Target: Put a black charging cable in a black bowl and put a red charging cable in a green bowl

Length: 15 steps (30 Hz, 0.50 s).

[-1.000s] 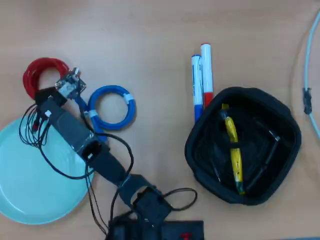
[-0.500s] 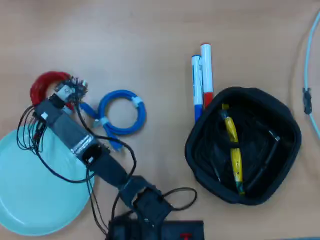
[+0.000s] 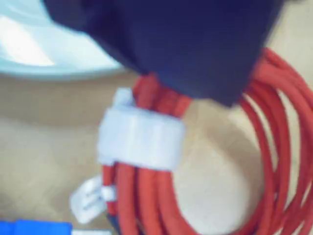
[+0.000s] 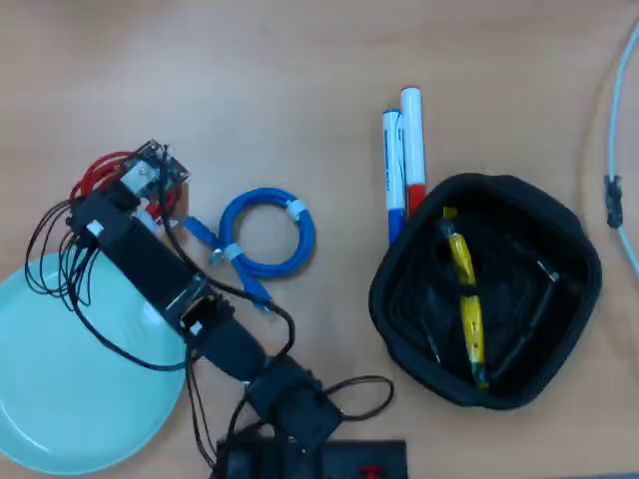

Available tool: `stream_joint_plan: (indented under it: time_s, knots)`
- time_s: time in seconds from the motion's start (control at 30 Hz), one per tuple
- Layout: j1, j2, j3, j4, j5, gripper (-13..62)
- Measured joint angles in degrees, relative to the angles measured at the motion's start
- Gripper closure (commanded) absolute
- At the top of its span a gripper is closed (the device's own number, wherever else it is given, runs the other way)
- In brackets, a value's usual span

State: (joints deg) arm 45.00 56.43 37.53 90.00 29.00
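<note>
Arm (image 4: 160,269): reaching from the bottom edge of the overhead view up and to the left, its wrist lying over the red charging cable (image 4: 95,172).
Green bowl (image 4: 70,399): sitting at the lower left in the overhead view, holding nothing visible, with the arm's black wires hanging over its upper rim.
Black bowl (image 4: 486,289): sitting at the right, holding the black charging cable (image 4: 534,299) and a yellow item (image 4: 466,304).
Gripper (image 3: 161,93): showing in the wrist view as a dark blur pressing onto the red coil just above its white tie (image 3: 139,137); I cannot tell whether the jaws are clamping it.
Both views: showing the bowl's pale rim just beyond the coil.
Overhead view only: showing a blue cable's coil and two markers (image 4: 402,165).
</note>
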Motion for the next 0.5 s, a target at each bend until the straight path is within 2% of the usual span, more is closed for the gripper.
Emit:
stream_joint_plan:
  time_s: [0.5]
  knots:
    - [0.97, 3.96, -3.34, 1.05, -5.80, 56.2]
